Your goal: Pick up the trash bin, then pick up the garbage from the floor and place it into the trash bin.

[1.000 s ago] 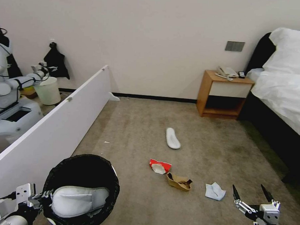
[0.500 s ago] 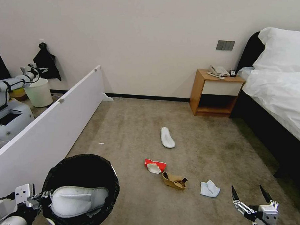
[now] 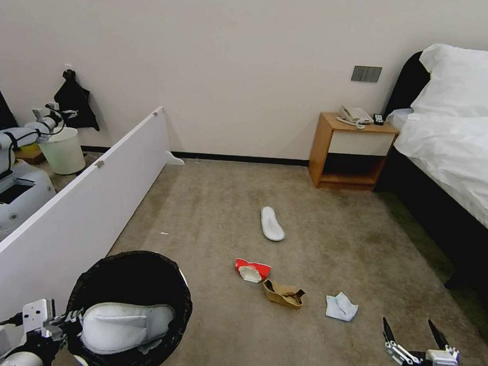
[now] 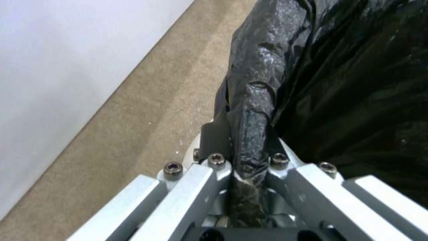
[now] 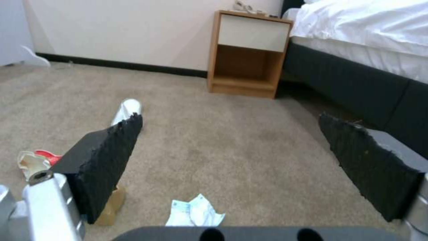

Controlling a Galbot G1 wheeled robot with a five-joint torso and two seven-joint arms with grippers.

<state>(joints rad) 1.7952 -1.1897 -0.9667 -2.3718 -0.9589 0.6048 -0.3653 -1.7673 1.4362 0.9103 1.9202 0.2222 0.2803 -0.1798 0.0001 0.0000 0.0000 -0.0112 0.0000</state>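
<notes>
The trash bin [image 3: 135, 260], lined with a black bag, hangs at the lower left with a white slipper [image 3: 122, 326] lying inside. My left gripper [image 3: 60, 319] is shut on its bag-covered rim [image 4: 249, 134]. On the carpet ahead lies garbage: another white slipper [image 3: 272, 223], a red-white crushed carton [image 3: 252, 269], a brown paper scrap [image 3: 284, 294] and a crumpled white tissue [image 3: 341, 307]. My right gripper [image 3: 409, 324] hovers open at the lower right, a little nearer and to the right of the tissue [image 5: 194, 211]. Between and beyond its pads [image 5: 107, 150] the carpet shows.
A long white board [image 3: 81, 213] runs along the left, with another robot [image 3: 7, 178] and a plain off-white bin [image 3: 65, 151] behind it. A wooden nightstand [image 3: 350, 150] and a bed [image 3: 461, 154] stand at the back right. Open carpet lies around the litter.
The head view swung slightly right a second ago, then held. In the last half second my right gripper sank lower in view, still open. The bin stays gripped.
</notes>
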